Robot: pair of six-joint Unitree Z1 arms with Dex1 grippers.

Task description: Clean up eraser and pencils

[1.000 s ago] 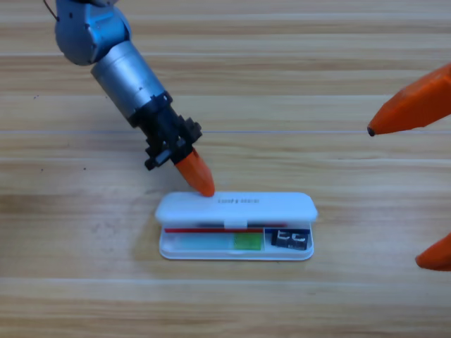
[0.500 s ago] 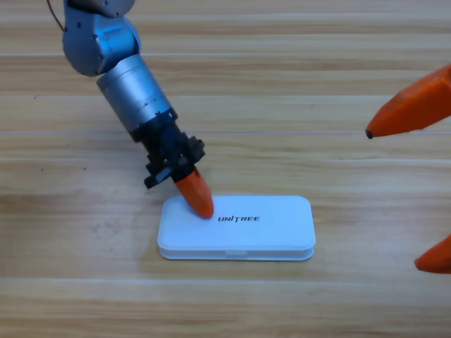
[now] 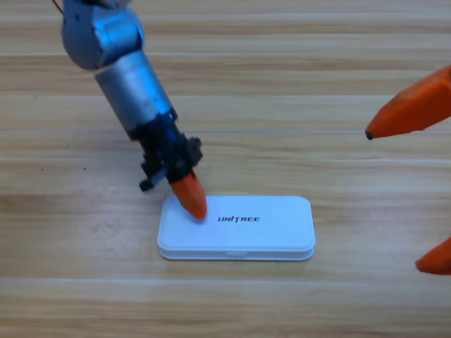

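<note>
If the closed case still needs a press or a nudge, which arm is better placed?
Left, probably. The left gripper has its orange tip on the left end of the white case's lid, whereas the right gripper waits at the right edge, apart from the case.

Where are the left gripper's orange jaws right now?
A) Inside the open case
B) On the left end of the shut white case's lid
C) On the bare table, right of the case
B: the left gripper points down onto the left end of the white case, whose lid lies flat and shut.
</note>
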